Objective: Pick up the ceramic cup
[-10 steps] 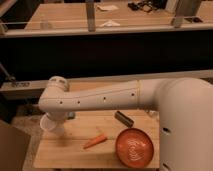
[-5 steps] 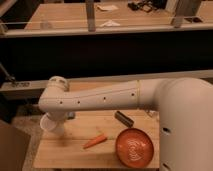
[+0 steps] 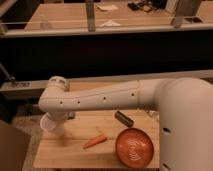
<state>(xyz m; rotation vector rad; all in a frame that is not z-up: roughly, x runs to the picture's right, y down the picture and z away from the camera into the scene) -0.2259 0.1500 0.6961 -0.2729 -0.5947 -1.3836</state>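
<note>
Far left, the cup (image 3: 48,123) sits tilted w/ its mouth facing left, above the left end of the wooden table (image 3: 65,150), right at the gripper (image 3: 59,121) under the arm's (image 3: 95,100) bent wrist. Gripper mostly hidden. Next right, a carrot (image 3: 95,141) lies on the table. A dark cylinder (image 3: 123,118) sits behind it. Orange plate (image 3: 135,147) near the right edge.

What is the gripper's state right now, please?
Gripper: low at the table's left end, against the ceramic cup; open or closed cannot be told.
</note>
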